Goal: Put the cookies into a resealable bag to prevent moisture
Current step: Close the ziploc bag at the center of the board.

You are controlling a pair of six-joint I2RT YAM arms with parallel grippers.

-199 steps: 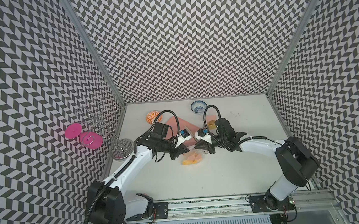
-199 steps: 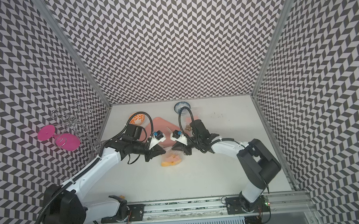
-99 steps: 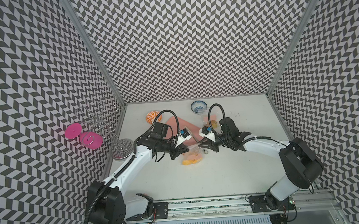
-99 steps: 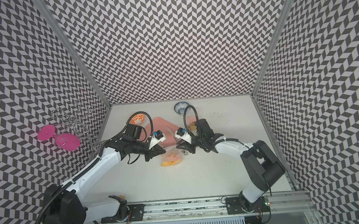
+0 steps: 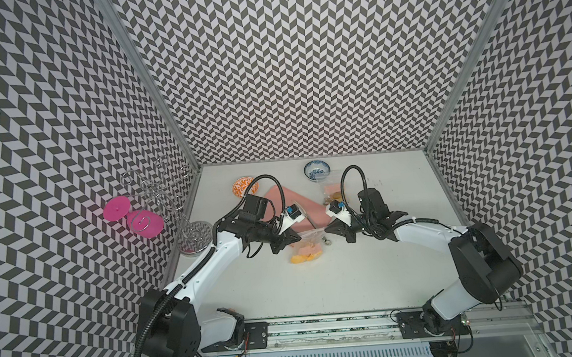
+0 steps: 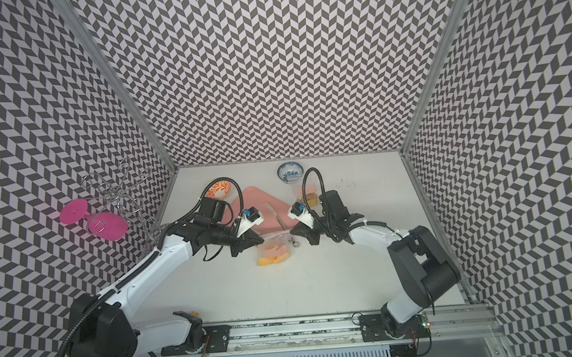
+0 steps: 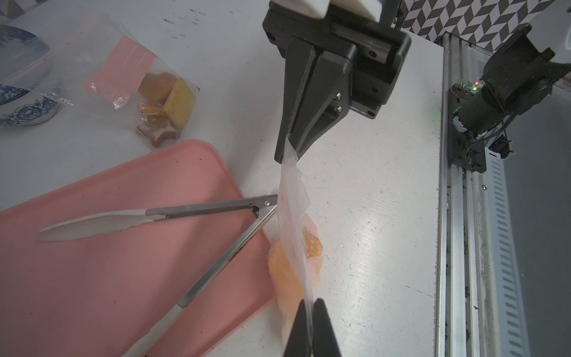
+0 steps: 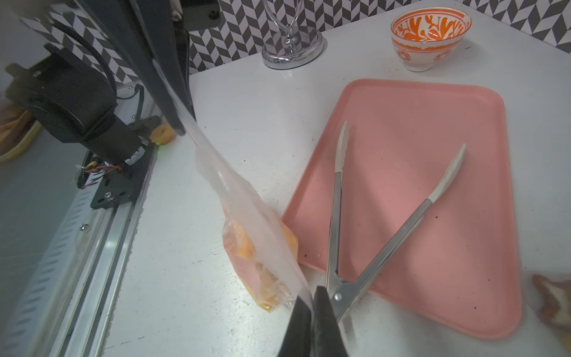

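A clear resealable bag hangs stretched between my two grippers, just in front of the pink tray. Yellow-orange cookies fill its bottom, which rests on the table. My left gripper is shut on one end of the bag's top edge; in the left wrist view its fingertips pinch the film. My right gripper is shut on the other end of that edge. A second clear bag holding brown and yellow cookies lies behind the right wrist.
Metal tongs lie open on the pink tray, their hinge over its front edge beside the bag. An orange-patterned bowl and a blue-patterned bowl stand at the back. A wire stand with pink discs is at the left wall.
My right arm has shifted a little to the right and its jaws have closed the last bit on the bag's edge. The left arm has stayed still.
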